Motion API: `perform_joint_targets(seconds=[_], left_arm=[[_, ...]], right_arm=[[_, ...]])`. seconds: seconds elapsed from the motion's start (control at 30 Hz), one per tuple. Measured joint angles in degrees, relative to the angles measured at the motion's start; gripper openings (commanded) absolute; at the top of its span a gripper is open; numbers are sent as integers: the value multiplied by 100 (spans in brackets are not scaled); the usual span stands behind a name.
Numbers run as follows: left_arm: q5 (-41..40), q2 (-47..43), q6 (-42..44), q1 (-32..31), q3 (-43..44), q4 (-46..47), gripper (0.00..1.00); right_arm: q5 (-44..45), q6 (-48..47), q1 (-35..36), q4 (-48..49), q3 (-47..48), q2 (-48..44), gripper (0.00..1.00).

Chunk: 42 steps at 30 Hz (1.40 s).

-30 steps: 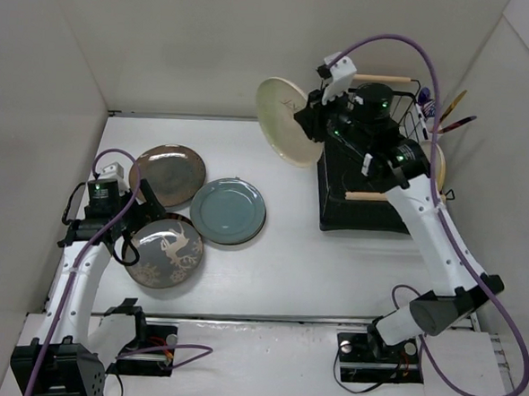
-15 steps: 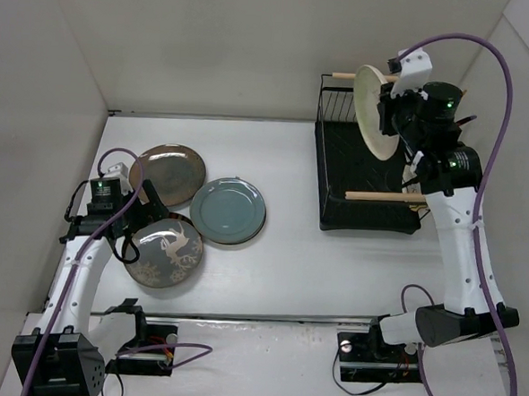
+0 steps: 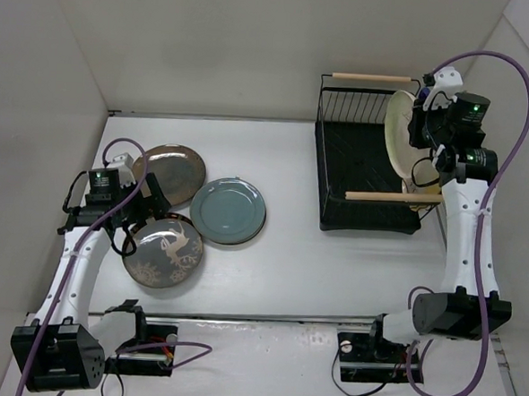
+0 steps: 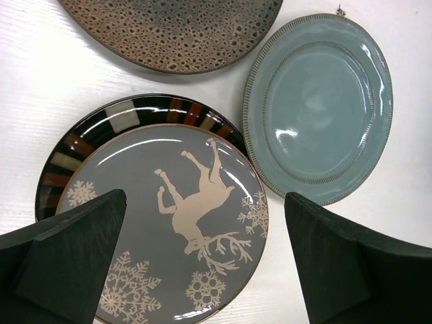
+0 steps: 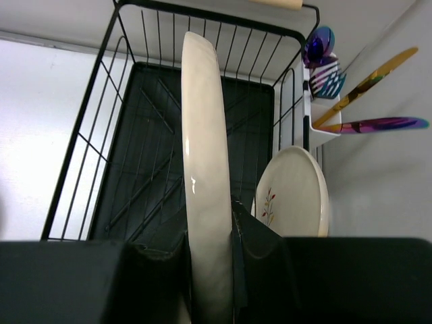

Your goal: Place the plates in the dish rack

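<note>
Cream plate (image 5: pixel 202 115) upright over dish rack (image 3: pixel 361 168)
Right gripper (image 5: pixel 209 233) clamps it; left gripper (image 4: pixel 202 229) gapes above deer plate (image 4: pixel 142 158)

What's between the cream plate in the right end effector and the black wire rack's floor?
Nothing visible. The round cream ceramic plate, held on edge by the right end effector, hangs over bare wires of the black wire dish rack. A cream plate with a sprig motif sits off to its right.
</note>
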Motion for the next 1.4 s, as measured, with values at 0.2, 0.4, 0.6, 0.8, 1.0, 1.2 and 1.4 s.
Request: perform_joint_targets(seconds=[0.2,0.4,0.6,0.8,1.0,1.2,1.4], left_arm=[[343,42,138,0,-4,90,99],[531,98,201,0,-13,170,99],[608,195,256,0,-15,197,99],[645,216,271,0,-20,214,99],[693,245,278,0,-22,225,99],[713,269,282,0,-24,232,99],[726,345,286,0,-24,234,99]], right_arm=[[-264,-44,-337,4,-138,175,0],[-437,-149,-575,7,-243,376,0],[-520,-227,-813,9,-339,472,0],[-518,-313,-968,184,-498,511,0],[-518,-330,-1036,400,-881,525,0],[-479,-326,-1154,643,-1222,533,0],[-400,-328,-1204,785,-1344,538,0]])
